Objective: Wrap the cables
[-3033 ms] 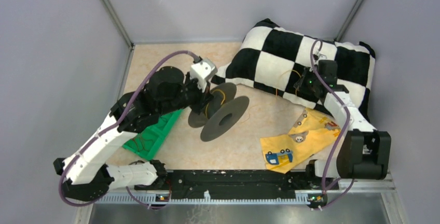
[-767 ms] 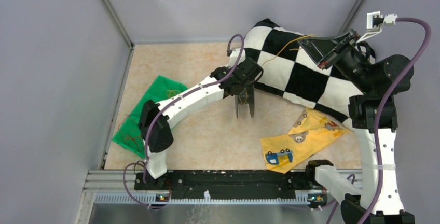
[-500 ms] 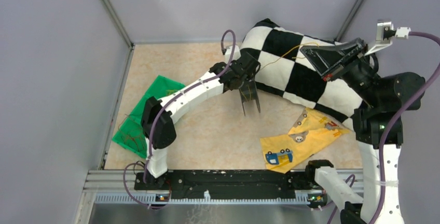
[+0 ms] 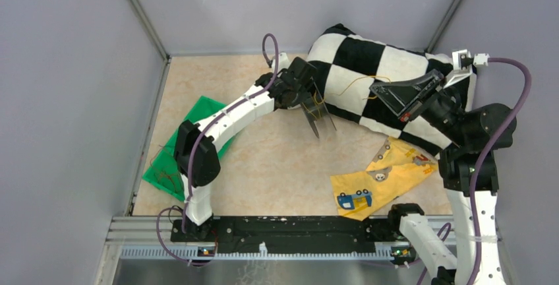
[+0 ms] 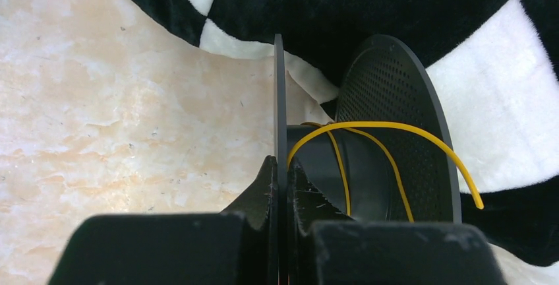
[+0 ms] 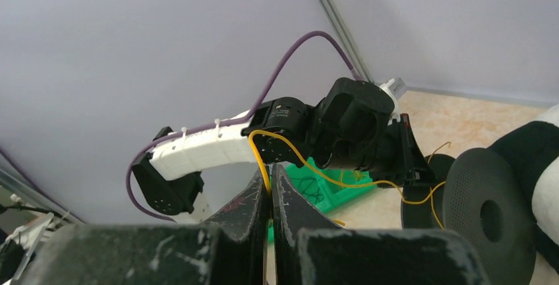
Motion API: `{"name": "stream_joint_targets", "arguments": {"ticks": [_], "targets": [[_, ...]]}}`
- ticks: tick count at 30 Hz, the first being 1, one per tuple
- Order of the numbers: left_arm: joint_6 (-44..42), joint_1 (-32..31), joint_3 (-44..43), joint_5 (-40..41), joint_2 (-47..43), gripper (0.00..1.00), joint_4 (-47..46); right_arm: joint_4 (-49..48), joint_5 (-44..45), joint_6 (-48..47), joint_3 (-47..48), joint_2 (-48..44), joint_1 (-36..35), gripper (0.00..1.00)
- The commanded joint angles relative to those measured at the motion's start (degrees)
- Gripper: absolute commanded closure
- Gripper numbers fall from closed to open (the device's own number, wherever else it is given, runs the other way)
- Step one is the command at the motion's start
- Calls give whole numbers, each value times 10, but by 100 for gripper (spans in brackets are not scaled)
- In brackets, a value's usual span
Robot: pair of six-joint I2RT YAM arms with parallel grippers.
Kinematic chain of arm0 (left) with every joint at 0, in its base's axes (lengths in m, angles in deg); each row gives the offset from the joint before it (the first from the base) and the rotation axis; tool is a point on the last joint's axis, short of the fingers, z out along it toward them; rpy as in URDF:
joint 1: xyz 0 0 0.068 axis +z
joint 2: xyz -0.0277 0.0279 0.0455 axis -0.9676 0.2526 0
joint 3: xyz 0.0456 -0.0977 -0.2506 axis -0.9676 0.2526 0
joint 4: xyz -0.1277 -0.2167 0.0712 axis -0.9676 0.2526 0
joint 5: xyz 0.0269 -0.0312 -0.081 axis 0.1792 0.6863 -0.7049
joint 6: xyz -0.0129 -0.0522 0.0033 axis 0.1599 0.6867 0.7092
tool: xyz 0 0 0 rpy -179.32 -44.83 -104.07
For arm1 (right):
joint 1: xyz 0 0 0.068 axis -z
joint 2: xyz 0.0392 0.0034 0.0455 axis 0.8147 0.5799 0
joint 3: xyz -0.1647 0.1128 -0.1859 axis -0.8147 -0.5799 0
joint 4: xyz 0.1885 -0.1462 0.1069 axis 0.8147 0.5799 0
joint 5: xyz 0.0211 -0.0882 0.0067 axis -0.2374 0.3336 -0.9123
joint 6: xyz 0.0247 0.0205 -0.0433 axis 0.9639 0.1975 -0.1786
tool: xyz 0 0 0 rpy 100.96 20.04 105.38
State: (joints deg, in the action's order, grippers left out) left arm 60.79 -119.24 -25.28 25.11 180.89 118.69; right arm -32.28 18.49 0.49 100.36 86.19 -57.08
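The wire is thin, yellow and springy. It is held above the table, near the middle. A few loose turns lie round the hub of the spool. From there a free run arcs through the air over the pillow toward 2 o'clock. There the right gripper pinches it, fingers pressed together on the strand.

The spool is black plastic, with two flat round flanges and a smooth cylindrical hub. The far flange has a fine dotted texture. The left gripper clamps the thin edge of the near flange between its fingers. It holds the spool on edge by the pillow's near-left corner.

The pillow is plush, in large black and white checks, and fills 1 to 2 o'clock.

At 9 o'clock lies a flat green tray with curved grooves. Thin dark wires lie tangled at its near end.

At 4 o'clock a flat yellow pouch shows a printed blue car. I cannot tell what it holds.

The table top is beige and marbled.
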Motion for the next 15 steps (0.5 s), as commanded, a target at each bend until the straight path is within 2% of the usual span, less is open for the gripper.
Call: {"name": "stream_joint_targets", "arguments": {"ticks": [1, 8, 15], "targets": [[51, 3, -25, 9, -48, 100, -73, -16, -30, 6, 4, -11, -6, 100], [80, 27, -45, -20, -59, 100, -109, -2, -64, 4, -30, -33, -6, 100], [94, 65, -74, -69, -82, 100, -142, 19, -57, -22, -124, -42, -29, 100]]}}
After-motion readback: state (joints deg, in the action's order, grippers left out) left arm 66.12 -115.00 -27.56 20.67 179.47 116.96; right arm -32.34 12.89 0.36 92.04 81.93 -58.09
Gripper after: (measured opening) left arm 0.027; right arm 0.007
